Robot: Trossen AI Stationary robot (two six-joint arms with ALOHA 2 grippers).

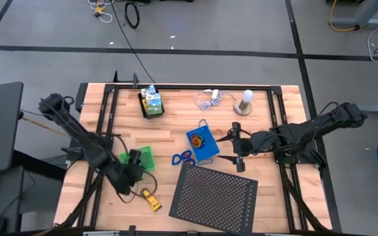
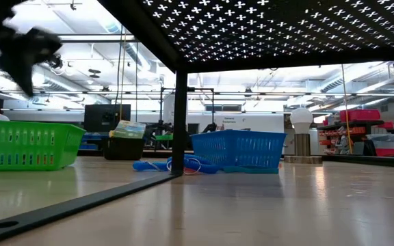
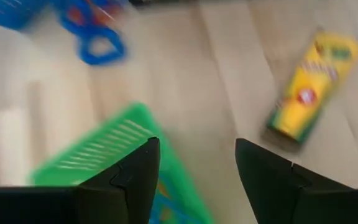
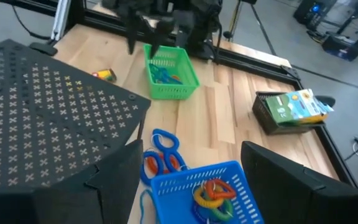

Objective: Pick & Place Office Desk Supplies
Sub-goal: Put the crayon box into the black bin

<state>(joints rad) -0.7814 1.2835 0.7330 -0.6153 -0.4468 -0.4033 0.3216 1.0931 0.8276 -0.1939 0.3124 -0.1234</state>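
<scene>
Blue tray (image 4: pixel 210 186) mid-bench, holding orange, yellow and green loops (image 4: pixel 211 194); green tray (image 4: pixel 168 73) at left, blue items inside; black tray (image 4: pixel 277 117) far, carrying green-white boxes (image 4: pixel 298 104); crayon box (image 3: pixel 312 84) near left, loose; left fingers (image 3: pixel 138 171) apart, empty, over green tray; right fingers (image 4: pixel 110 180) spread, empty, beside blue tray.

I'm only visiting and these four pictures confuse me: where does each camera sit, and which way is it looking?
High view: above the table, straight down; both arms show, left gripper near the green tray, right gripper by the blue tray.
Low view: table height, level across; a blurred arm at upper left.
Left wrist view: on the left arm, facing down; its open fingers, the yellow crayon box.
Right wrist view: on the right arm; its open fingers.
Shared: both trays appear in every view.
</scene>
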